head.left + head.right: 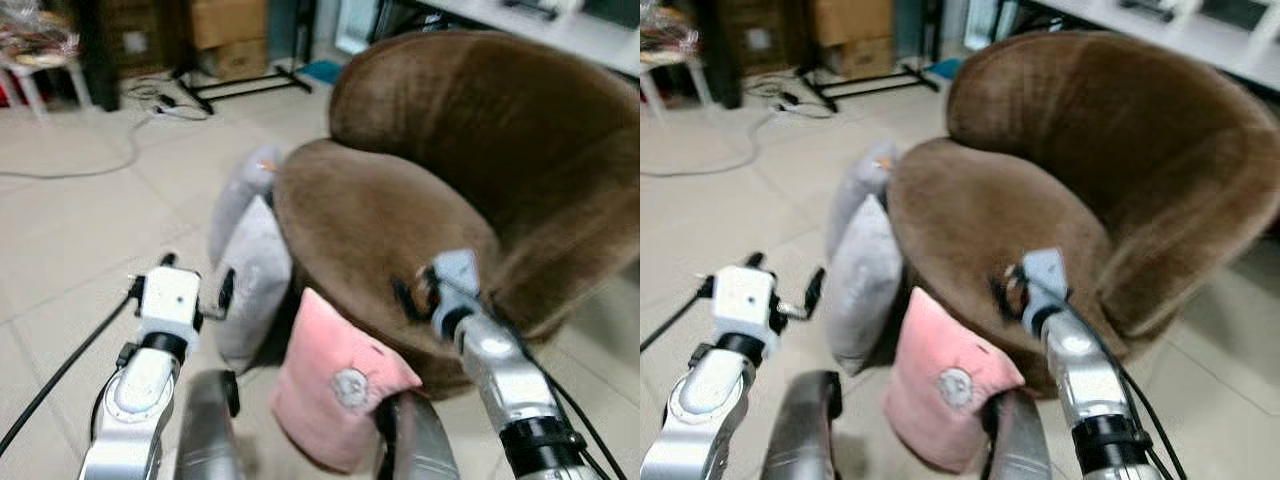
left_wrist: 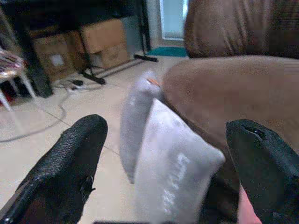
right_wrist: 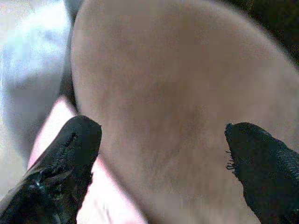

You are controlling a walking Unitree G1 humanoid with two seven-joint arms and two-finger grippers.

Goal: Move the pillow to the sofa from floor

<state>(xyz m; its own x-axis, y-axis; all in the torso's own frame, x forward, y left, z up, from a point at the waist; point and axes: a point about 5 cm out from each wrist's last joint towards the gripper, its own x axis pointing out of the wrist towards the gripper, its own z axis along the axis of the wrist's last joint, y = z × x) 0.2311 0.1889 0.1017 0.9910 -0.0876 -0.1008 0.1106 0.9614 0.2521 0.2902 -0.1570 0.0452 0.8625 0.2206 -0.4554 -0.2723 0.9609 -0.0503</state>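
A pink pillow (image 1: 335, 385) with a small round face patch stands on the floor, leaning on the front of the brown round sofa (image 1: 400, 210). Two grey pillows (image 1: 252, 270) lean against the sofa's left side. My left gripper (image 1: 182, 280) is open beside the grey pillows; in the left wrist view its fingers (image 2: 70, 158) spread wide around the nearer grey pillow (image 2: 173, 172) without touching it. My right gripper (image 1: 415, 292) hovers open over the front edge of the seat (image 3: 177, 93), above the pink pillow (image 3: 56, 126), holding nothing.
Tiled floor (image 1: 90, 230) lies open to the left. A cable (image 1: 95, 165) runs across it. Cardboard boxes (image 1: 228, 35), a black stand's feet (image 1: 240, 88) and a white stool (image 1: 40, 70) sit at the back. My own knees (image 1: 205, 430) show at the bottom.
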